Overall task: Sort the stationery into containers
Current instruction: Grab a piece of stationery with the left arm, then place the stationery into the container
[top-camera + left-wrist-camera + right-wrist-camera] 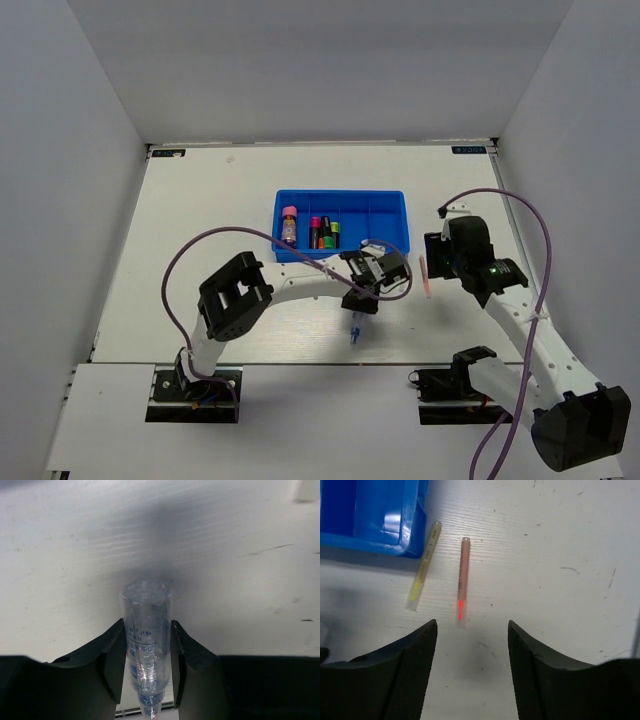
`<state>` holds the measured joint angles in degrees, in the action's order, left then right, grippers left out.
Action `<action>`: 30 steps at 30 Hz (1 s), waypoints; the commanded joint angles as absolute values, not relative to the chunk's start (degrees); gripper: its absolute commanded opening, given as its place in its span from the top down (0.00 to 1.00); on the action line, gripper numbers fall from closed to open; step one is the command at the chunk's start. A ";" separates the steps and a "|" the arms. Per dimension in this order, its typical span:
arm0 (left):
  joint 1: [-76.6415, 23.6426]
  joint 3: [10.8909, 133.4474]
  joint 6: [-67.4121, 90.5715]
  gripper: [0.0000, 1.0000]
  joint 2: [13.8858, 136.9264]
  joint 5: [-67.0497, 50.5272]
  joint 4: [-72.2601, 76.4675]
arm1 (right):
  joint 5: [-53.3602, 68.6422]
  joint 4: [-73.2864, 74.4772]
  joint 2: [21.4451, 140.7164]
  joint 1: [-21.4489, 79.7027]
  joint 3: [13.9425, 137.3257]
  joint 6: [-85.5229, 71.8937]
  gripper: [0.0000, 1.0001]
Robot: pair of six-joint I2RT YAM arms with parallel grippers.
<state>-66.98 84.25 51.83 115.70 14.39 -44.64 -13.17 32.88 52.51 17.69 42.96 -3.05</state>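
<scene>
The blue tray sits mid-table; a pink-capped glue stick and several highlighters lie in its left compartments. My left gripper is just in front of the tray and shut on the clear blue-tipped bottle. The left wrist view shows the bottle clamped between both fingers of the left gripper above the bare table. My right gripper is open and empty over the table. Just ahead of it lie a pink stick and a pale-yellow stick, beside the tray's corner.
White walls enclose the table on three sides. The pink stick lies right of the tray, between the two grippers. A purple cable loops from the left arm over the table.
</scene>
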 commanded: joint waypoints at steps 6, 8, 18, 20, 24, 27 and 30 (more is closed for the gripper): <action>-65.32 110.86 41.15 0.99 114.60 18.63 -56.94 | -11.43 31.38 49.92 16.88 42.01 -0.97 1.00; -64.08 116.24 40.35 0.99 115.05 18.81 -58.09 | -10.73 31.20 49.48 16.70 41.92 -0.62 1.00; -48.96 123.22 37.53 0.99 120.41 13.19 -50.72 | -9.76 31.20 49.57 16.87 42.01 -0.70 0.65; -47.30 123.31 36.83 0.99 121.54 13.27 -47.21 | -9.67 31.38 49.66 17.14 41.92 -0.62 0.65; -44.92 123.31 36.21 0.99 123.74 12.66 -44.30 | -9.41 31.29 49.66 16.96 41.84 -0.70 0.64; -43.95 122.96 36.82 0.98 125.24 11.87 -43.25 | -9.58 31.29 49.48 16.96 41.92 -0.79 0.64; -43.77 122.26 37.18 0.97 126.38 11.43 -42.80 | -9.67 31.11 49.66 16.79 41.84 -0.62 0.61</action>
<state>-44.18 122.30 37.32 127.72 12.80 -45.87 -10.04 32.82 50.06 16.95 42.13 -0.91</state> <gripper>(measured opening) 0.452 0.381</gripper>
